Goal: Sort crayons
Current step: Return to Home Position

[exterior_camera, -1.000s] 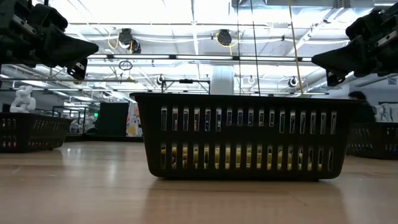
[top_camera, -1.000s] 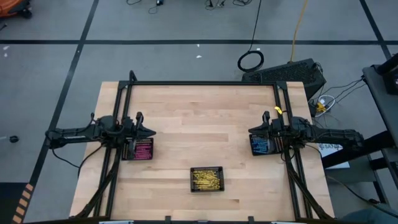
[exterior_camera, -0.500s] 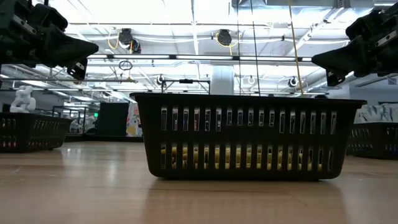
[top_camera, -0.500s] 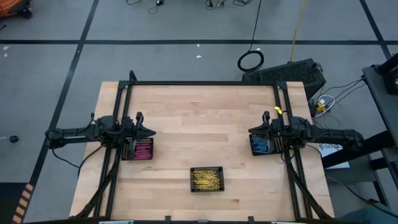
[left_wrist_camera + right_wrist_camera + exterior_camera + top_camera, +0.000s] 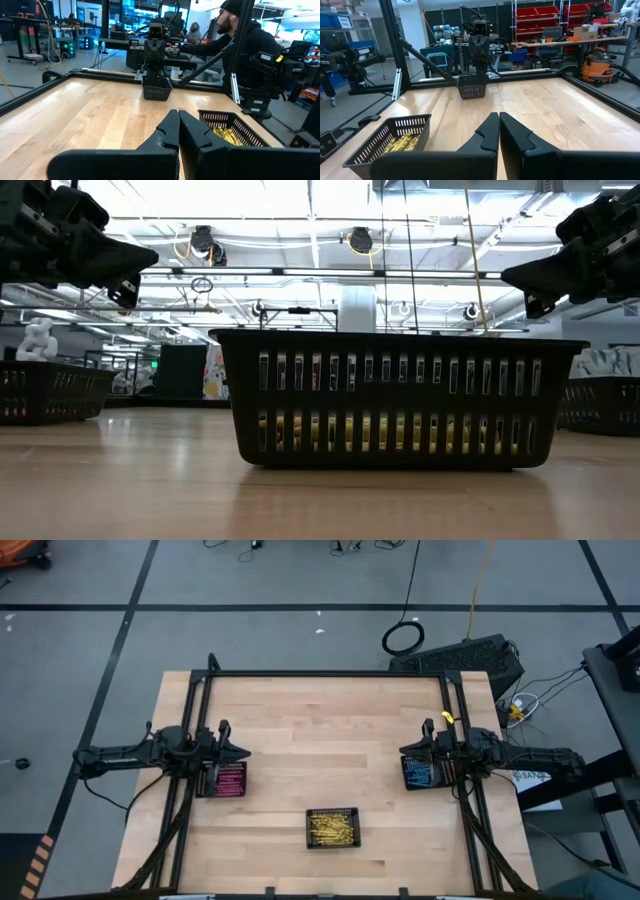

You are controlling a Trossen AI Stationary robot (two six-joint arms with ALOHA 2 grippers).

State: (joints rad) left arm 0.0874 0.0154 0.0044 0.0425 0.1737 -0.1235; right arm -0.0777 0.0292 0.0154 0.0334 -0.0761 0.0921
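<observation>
Three black mesh trays stand on the wooden table. One (image 5: 309, 828) near the front middle holds yellow crayons (image 5: 333, 828). One (image 5: 228, 796) at the left holds pink crayons (image 5: 231, 780). One (image 5: 420, 789) at the right holds blue crayons (image 5: 417, 773). My left gripper (image 5: 246, 752) hovers level over the far edge of the pink tray, shut and with nothing in it (image 5: 178, 118). My right gripper (image 5: 402, 753) hovers level over the far edge of the blue tray, also shut with nothing in it (image 5: 499, 120). The two grippers point at each other across the table.
A black frame (image 5: 325, 673) runs along the table's far edge and down both sides past the arms. Bare wood (image 5: 325, 730) lies between the two grippers. In the left wrist view a person (image 5: 250, 45) in dark clothes stands beyond the table's right edge.
</observation>
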